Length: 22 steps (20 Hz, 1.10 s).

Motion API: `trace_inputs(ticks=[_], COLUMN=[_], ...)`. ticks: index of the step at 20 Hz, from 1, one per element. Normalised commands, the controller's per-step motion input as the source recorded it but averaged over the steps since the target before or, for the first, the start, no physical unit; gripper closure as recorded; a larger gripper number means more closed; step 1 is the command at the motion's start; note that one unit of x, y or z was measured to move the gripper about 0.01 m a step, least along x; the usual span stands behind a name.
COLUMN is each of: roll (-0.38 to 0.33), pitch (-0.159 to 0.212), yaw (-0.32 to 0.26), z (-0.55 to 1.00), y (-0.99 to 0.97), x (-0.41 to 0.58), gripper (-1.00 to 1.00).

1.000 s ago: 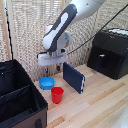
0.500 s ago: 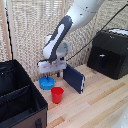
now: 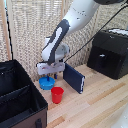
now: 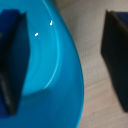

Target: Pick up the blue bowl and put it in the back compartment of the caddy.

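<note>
The blue bowl (image 3: pixel 47 83) sits on the wooden table just beyond the red cup (image 3: pixel 57 94). My gripper (image 3: pixel 49 76) hangs straight over it, fingers reaching down to its rim. In the wrist view the blue bowl (image 4: pixel 45 70) fills most of the picture. One dark finger (image 4: pixel 10 65) is inside it, and a dark shape outside the rim looks like the other finger. The jaws stand apart with nothing gripped. The black caddy (image 3: pixel 30 100) is at the exterior view's left, and its back compartment (image 3: pixel 12 75) is the farther section behind the divider.
A dark-blue book (image 3: pixel 73 78) stands on edge right beside the bowl, toward the exterior view's right. A black boxy machine (image 3: pixel 110 52) sits at the far right. A slatted blind forms the backdrop.
The gripper has come down over the blue bowl, from a little above it to rim level. The bowl, cup and book have not moved.
</note>
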Motion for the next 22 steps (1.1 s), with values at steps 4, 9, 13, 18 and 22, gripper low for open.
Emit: trace_inputs(ticks=[4, 9, 13, 18, 22], roll=[-0.022, -0.016, 0.0, 0.0, 0.0], pitch=[0.0, 0.006, 0.051, 0.085, 0.066], yaw=[0.0, -0.009, 0.0, 0.0, 0.009], z=[-0.27, 0.0, 0.78, 1.0, 1.0], y=[0.06, 0.04, 0.0, -0.01, 0.0], x=[0.0, -0.01, 0.0, 0.0, 0.004], gripper=[1.0, 1.0, 1.0, 1.0, 1.0])
